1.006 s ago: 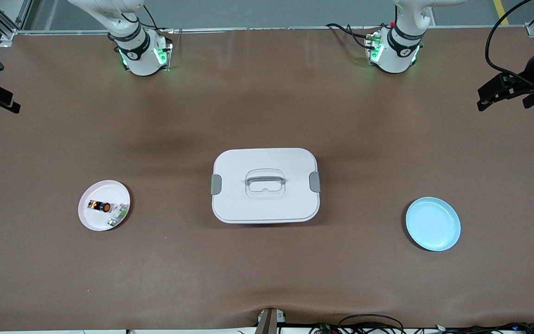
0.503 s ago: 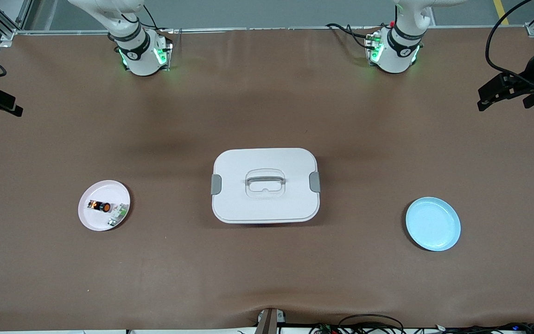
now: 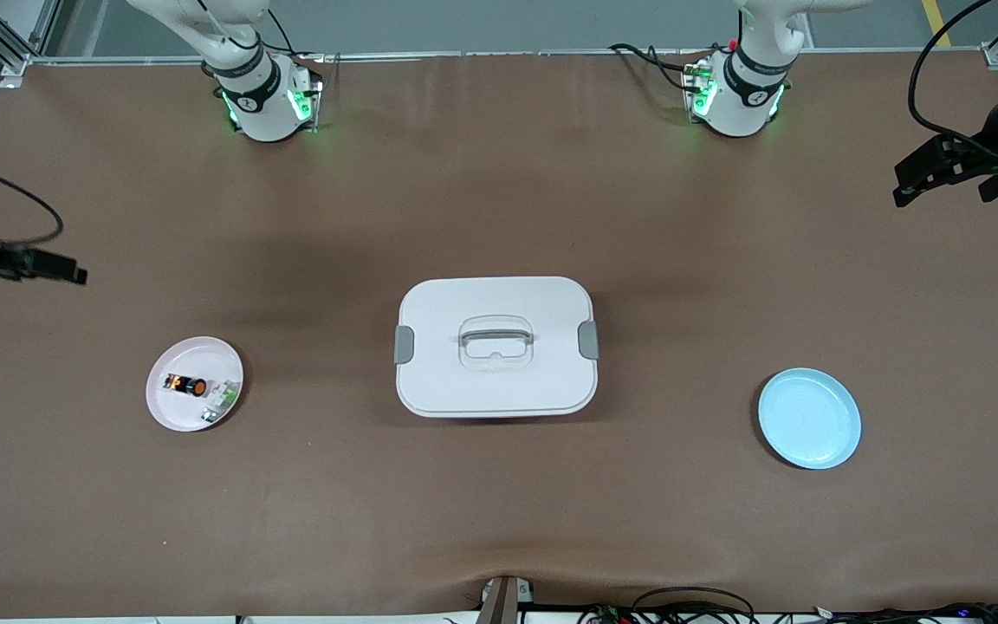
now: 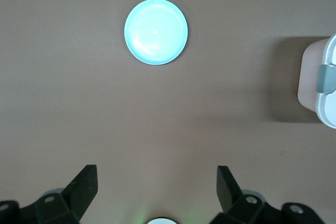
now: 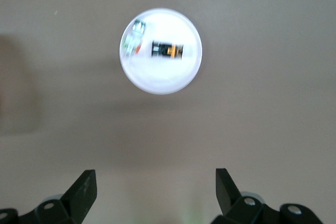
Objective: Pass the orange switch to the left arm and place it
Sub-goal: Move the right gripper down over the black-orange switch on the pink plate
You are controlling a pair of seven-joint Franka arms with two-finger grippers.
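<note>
Orange switch (image 3: 185, 384) — tiny, black, orange-tipped — lies on pink plate (image 3: 171, 411); left gripper (image 4: 156, 190) and right gripper (image 5: 155, 190) spread wide.

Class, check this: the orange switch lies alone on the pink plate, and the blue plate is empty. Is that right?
Not quite. In the front view, the orange switch shares the pink plate with a small white-and-green component. The blue plate is indeed empty.

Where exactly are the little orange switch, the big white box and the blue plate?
orange switch (image 3: 186, 384): front view, on its black body, lying in the pink plate.
box (image 3: 495, 381): front view, on the bare lid below the handle.
blue plate (image 3: 809, 419): front view, on its bare middle.
</note>
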